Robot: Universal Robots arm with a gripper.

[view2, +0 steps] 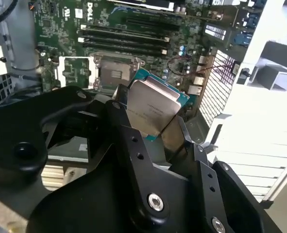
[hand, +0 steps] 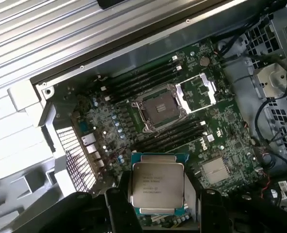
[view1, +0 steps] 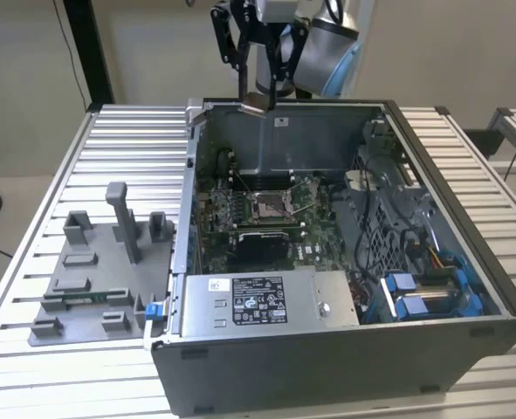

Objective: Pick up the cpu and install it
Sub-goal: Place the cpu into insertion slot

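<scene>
Where the cpu is: the cpu (hand: 158, 187) hangs in the gripper (hand: 159, 198), metal top toward both wrist views, above the computer case (view1: 432, 166) near its back wall.
Fingers: the fingers (view2: 131, 145) are closed to chip width, pinching two opposite edges and nothing else.
Socket: the socket (hand: 160, 108) lies open on the motherboard (hand: 109, 121), well apart from the chip.
Care: I judge level carriage and edges squared to the socket matter most, with no sliding across the contacts.
</scene>
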